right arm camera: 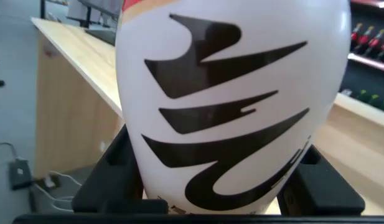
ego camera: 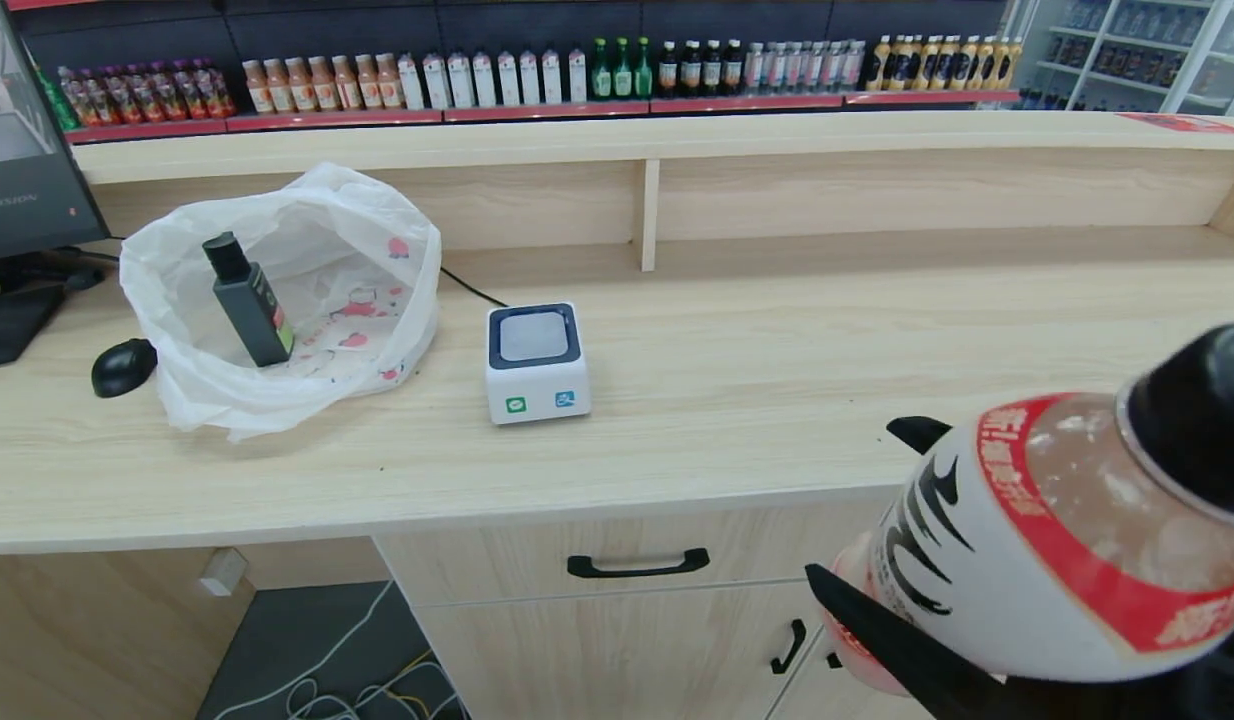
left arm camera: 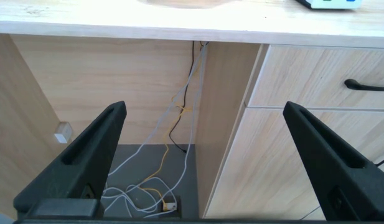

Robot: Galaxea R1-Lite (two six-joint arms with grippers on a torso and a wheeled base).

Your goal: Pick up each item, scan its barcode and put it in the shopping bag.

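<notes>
We hold the bottle in the right gripper, whose fingers are closed against its two sides. It is raised off the counter toward the right end, well apart from the scanner. We judge the step in hand to be the scan. We should carry the bottle leftward over the scanner's grey window, which faces up, and turn the wrist so that the barcode faces down onto it. No barcode is visible on the sides shown, so we expect to rotate the bottle until it reads. Keep the grip firm: the body is round and smooth and may twist between the fingers. After the read, we proceed to the shopping bag, which stands open at the left with a dark green bottle inside. The left gripper is held just in front of the counter edge, fingers spread wide and empty. The held bottle is plump, with a black cap, a white label bearing bold black brush strokes, a red band and a pale pinkish drink.
</notes>
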